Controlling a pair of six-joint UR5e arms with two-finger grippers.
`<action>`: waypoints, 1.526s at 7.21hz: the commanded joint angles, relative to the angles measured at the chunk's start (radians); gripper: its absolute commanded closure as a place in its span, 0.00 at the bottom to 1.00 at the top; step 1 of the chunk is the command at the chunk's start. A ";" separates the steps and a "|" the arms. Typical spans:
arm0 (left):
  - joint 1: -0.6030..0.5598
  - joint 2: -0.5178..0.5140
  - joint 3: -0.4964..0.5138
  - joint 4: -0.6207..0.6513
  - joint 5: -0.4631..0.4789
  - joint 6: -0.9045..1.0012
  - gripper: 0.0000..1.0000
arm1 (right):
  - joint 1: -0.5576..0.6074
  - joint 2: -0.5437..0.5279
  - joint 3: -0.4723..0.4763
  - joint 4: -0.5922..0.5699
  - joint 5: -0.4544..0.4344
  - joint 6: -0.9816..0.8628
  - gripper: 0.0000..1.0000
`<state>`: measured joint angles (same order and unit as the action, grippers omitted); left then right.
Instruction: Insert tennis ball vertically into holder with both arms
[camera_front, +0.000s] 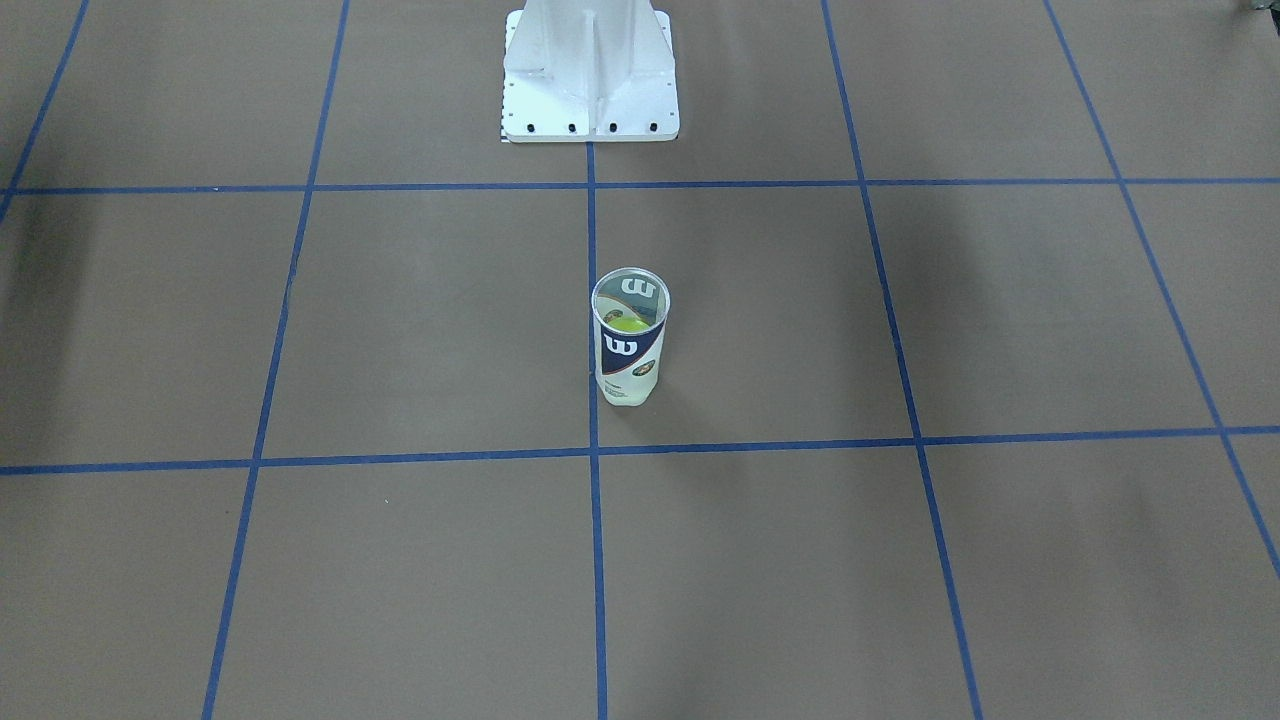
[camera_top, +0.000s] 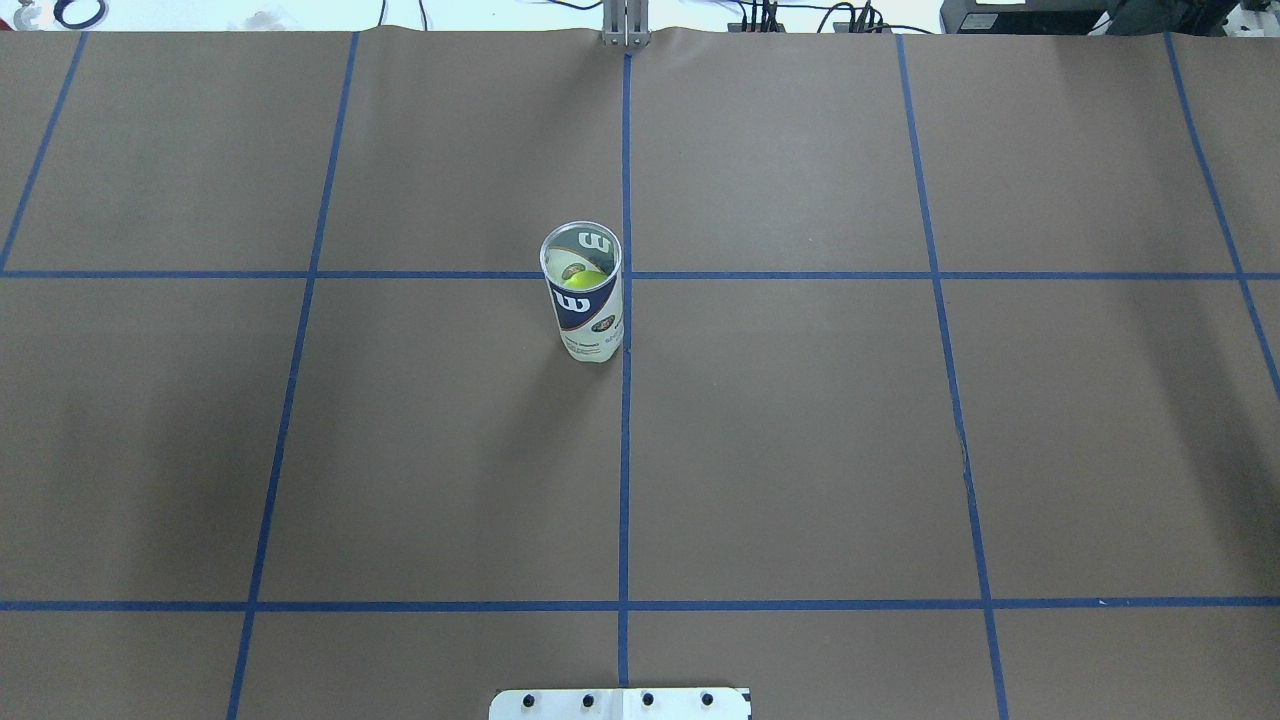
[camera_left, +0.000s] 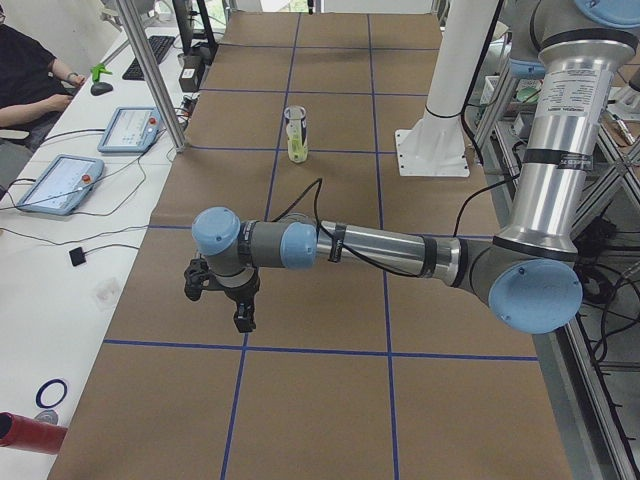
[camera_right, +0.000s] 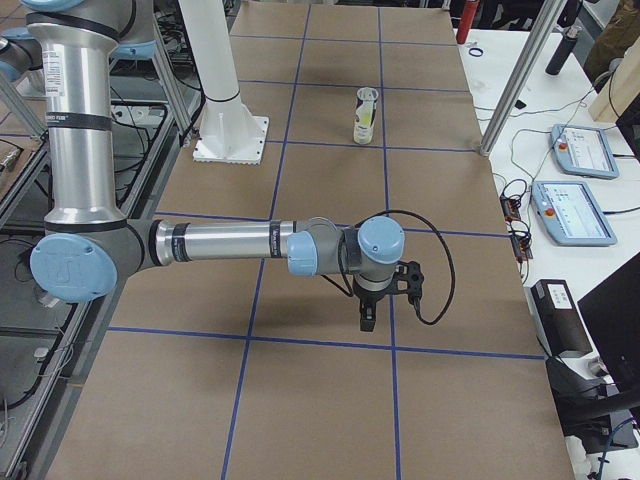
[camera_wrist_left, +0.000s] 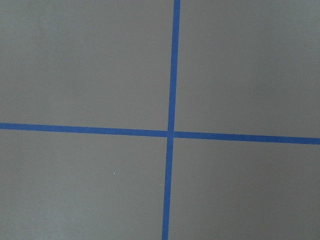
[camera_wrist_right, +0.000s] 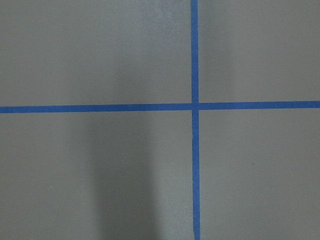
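1. Front-facing: the holder (camera_front: 630, 345) stands upright on the table (camera_front: 300, 330), mouth up, just beside the centre tape line (camera_front: 594, 250), on the robot's left of it. A yellow-green ball (camera_front: 630, 324) sits inside. The white pedestal (camera_front: 590, 70) is well behind.
2. Overhead: the holder is upright near mid-table, with the ball visible through its open top.
3. Exterior left: the left arm (camera_left: 380, 248) stretches low over the table. The left gripper (camera_left: 243, 320) points down, well apart from the holder; I cannot tell if it is spread or pressed together.
4. Exterior right: the right arm (camera_right: 230, 243) is posed likewise. The right gripper (camera_right: 367, 318) points down, far from the holder; again I cannot tell its state.
5. Left wrist: a tape cross (camera_wrist_left: 170, 133) on brown paper.
6. Right wrist: another tape cross (camera_wrist_right: 194, 106) beside a shadow (camera_wrist_right: 125, 175).
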<state>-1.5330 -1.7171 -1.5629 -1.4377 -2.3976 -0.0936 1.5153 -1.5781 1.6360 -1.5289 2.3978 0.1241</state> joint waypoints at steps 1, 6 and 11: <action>-0.004 0.010 -0.005 0.003 -0.018 0.000 0.00 | 0.000 -0.003 -0.002 0.016 0.007 0.002 0.00; -0.032 0.054 -0.017 0.000 -0.015 0.006 0.00 | 0.002 0.004 0.004 0.015 0.035 0.003 0.00; -0.030 0.054 -0.009 -0.001 -0.014 0.006 0.00 | 0.003 0.004 0.004 0.016 0.035 0.002 0.00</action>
<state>-1.5632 -1.6629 -1.5733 -1.4376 -2.4125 -0.0875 1.5176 -1.5739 1.6407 -1.5125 2.4328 0.1258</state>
